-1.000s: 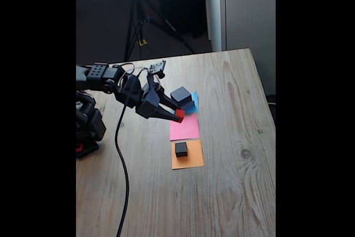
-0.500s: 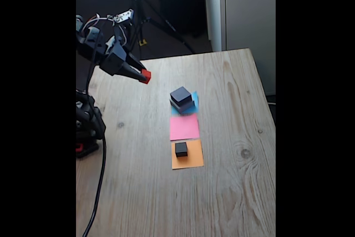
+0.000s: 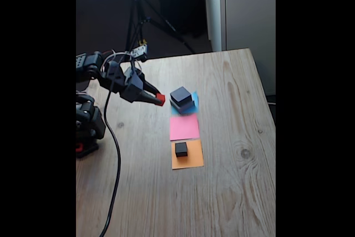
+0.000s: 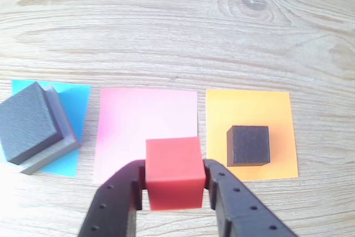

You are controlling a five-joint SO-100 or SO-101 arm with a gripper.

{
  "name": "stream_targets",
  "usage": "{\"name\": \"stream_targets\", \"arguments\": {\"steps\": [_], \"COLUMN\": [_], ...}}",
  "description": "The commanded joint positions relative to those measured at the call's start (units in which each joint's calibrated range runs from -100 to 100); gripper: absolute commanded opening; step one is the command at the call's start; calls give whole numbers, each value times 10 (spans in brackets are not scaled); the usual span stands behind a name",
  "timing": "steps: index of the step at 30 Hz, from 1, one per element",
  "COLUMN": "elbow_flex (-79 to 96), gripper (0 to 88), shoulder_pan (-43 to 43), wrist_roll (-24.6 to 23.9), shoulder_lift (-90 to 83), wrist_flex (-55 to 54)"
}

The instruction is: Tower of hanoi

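Red cube [image 4: 172,172] sits pinched between the closed fingers of the gripper [image 3: 160,99], which has dropped from its high lift half a second ago to hover beside the stack [image 3: 182,99], likely heading for the pink square [image 4: 146,132]

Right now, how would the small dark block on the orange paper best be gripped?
From above, fingers on two opposite flat side faces of the small dark block. It sits flat and alone on the orange paper square, all sides free. The gripper is holding the red cube.
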Motion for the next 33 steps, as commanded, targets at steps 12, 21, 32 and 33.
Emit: {"name": "stream_targets", "arguments": {"steps": [12, 21, 32, 33], "elbow_flex": [276, 277, 270, 268], "gripper": [58, 66, 68, 68], "shoulder_pan": [-22, -41, -44, -40], "wrist_roll": [7, 7, 7, 7], "shoulder_lift": [148, 301, 492, 505], "wrist_flex": [-514, -684, -926, -937]}}
